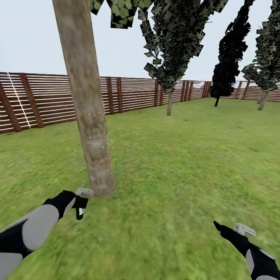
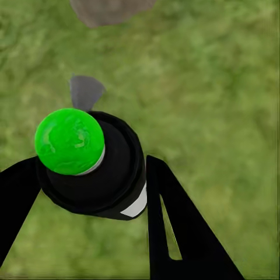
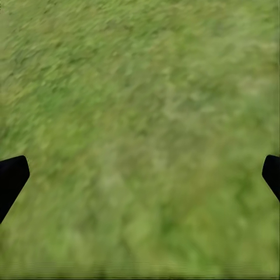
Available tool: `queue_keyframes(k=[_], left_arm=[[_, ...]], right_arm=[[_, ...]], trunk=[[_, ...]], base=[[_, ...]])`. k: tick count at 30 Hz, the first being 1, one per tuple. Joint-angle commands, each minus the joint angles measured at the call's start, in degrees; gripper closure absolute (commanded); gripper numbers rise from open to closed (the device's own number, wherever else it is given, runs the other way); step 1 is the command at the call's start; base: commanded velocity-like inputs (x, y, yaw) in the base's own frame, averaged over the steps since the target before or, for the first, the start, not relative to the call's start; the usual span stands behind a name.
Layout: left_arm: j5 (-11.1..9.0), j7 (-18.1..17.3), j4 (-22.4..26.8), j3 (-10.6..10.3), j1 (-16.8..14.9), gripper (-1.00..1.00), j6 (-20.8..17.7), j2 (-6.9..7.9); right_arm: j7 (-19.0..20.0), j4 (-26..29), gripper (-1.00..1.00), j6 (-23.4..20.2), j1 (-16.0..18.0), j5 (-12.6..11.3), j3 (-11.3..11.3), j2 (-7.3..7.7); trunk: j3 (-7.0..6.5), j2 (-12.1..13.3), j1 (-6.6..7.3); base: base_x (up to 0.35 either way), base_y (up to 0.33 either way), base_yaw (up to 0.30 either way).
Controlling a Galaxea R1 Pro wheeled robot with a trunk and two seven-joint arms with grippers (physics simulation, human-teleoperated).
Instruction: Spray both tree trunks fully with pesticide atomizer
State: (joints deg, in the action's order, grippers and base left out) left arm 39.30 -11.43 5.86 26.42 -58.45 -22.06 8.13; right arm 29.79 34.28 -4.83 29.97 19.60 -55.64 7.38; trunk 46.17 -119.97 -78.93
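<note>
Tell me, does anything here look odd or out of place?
Only one thing: the near tree trunk carries a scatter of tiny white specks around mid-height, unlike its plain mottled bark elsewhere. The left gripper holds the pesticide atomizer beside its base. Nothing looks spilled or broken.

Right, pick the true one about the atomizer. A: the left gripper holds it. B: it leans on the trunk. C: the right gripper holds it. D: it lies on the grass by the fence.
A: in the left wrist view the atomizer sits clamped between the left gripper fingers, while the right gripper is open over bare grass.
</note>
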Motion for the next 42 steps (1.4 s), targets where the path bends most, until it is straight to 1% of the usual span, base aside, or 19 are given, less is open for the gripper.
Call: queue_keyframes(k=[1, 2, 3, 4, 5, 7, 9, 10, 12, 18, 21, 22, 24, 27, 31, 38, 42], left_arm=[[-1.04, 0.01, 0.49, -0.13, 0.00, 1.00, 0.00, -0.08], [-1.95, 0.01, 1.24, -0.17, 0.00, 1.00, 0.00, -0.22], [-3.64, 0.03, 3.41, -0.18, 0.00, 1.00, -0.04, -0.74], [-4.76, 0.05, 5.36, -0.16, 0.00, 1.00, -0.09, -1.14], [-6.41, 0.07, 8.19, -0.15, 0.00, 1.00, -0.16, -1.66], [-9.04, 0.09, 11.03, -0.21, 0.00, 1.00, -0.27, -3.27], [-10.01, 0.11, 11.87, -0.22, 0.00, 1.00, -0.28, -5.23], [-10.20, 0.15, 12.01, -0.22, 0.00, 1.00, -0.27, -5.88], [-10.34, 0.18, 12.12, -0.23, -0.01, 1.00, -0.26, -6.50], [-10.39, 0.18, 12.16, -0.15, -0.14, 1.00, -1.02, -6.66], [-10.39, 0.13, 12.27, -0.17, -0.41, 1.00, -5.83, -6.64], [-10.39, 0.12, 13.15, -0.19, -0.45, 1.00, -7.72, -6.64], [-10.33, 0.05, 17.27, -0.28, -0.51, 1.00, -12.45, -6.65], [-10.31, 0.02, 19.02, -0.32, -0.52, 1.00, -15.17, -6.69], [-10.30, -0.07, 19.34, -0.39, -0.53, 1.00, -15.68, -6.72], [-10.30, -0.08, 19.28, -0.40, -0.53, 1.00, -15.65, -6.75], [-10.30, -0.13, 19.10, -0.33, -0.51, 1.00, -15.56, -6.78]], right_arm=[[0.00, 0.00, -1.00, 0.00, 0.00, 0.00, 0.00, 0.00], [0.00, 0.00, -1.00, 0.00, 0.00, 0.00, 0.00, 0.00], [0.00, 0.00, -1.00, 0.00, 0.00, 0.00, 0.00, 0.00], [0.00, 0.00, -1.00, 0.00, 0.00, 0.00, 0.00, 0.00], [0.00, 0.00, -1.00, 0.00, 0.00, 0.00, 0.00, 0.00], [0.00, 0.00, -1.00, 0.00, 0.00, 0.00, 0.00, 0.00], [0.00, 0.00, -1.00, 0.00, 0.00, 0.00, 0.00, 0.00], [0.00, 0.00, -1.00, 0.00, 0.00, 0.00, 0.00, 0.00], [0.00, 0.00, -1.00, 0.00, 0.00, 0.00, 0.00, 0.00], [0.00, 0.00, -1.00, 0.00, 0.00, 0.00, 0.00, 0.00], [0.00, 0.00, -1.00, 0.00, 0.00, 0.00, 0.00, 0.00], [0.00, 0.00, -1.00, 0.00, 0.00, 0.00, 0.00, 0.00], [0.00, 0.00, -1.00, 0.00, 0.00, 0.00, 0.00, 0.00], [0.00, 0.00, -1.00, 0.00, 0.00, 0.00, 0.00, 0.00], [0.00, 0.00, -1.00, 0.00, 0.00, 0.00, 0.00, 0.00], [0.00, 0.00, -1.00, 0.00, 0.00, 0.00, 0.00, 0.00], [0.00, 0.00, -1.00, 0.00, 0.00, 0.00, 0.00, 0.00]], trunk=[[0.00, 0.00, 0.00], [0.00, 0.00, 0.00], [0.00, 0.00, 0.00], [0.00, 0.00, 0.00], [0.00, 0.00, 0.00], [0.00, 0.00, 0.00], [0.00, 0.00, 0.00], [0.00, 0.00, 0.00], [0.00, 0.00, 0.00], [0.00, 0.00, 0.00], [0.00, 0.00, 0.00], [0.00, 0.00, 0.00], [0.00, 0.00, 0.00], [0.00, 0.00, 0.00], [0.00, 0.00, 0.00], [0.00, 0.00, 0.00], [0.00, 0.00, 0.00]], base=[[-0.069, 0.047, 0.000], [-0.044, 0.030, 0.000], [-0.023, 0.015, 0.000], [-0.014, 0.010, 0.000], [-0.007, 0.005, 0.000], [-0.003, 0.002, 0.000], [0.000, 0.000, 0.000], [0.000, 0.000, 0.000], [0.000, 0.000, 0.000], [0.000, 0.000, 0.000], [0.000, 0.000, 0.000], [0.000, 0.000, 0.000], [0.000, 0.000, 0.000], [0.000, 0.000, 0.000], [0.033, 0.000, 0.000], [0.277, 0.000, 0.000], [0.058, 0.000, 0.000]])
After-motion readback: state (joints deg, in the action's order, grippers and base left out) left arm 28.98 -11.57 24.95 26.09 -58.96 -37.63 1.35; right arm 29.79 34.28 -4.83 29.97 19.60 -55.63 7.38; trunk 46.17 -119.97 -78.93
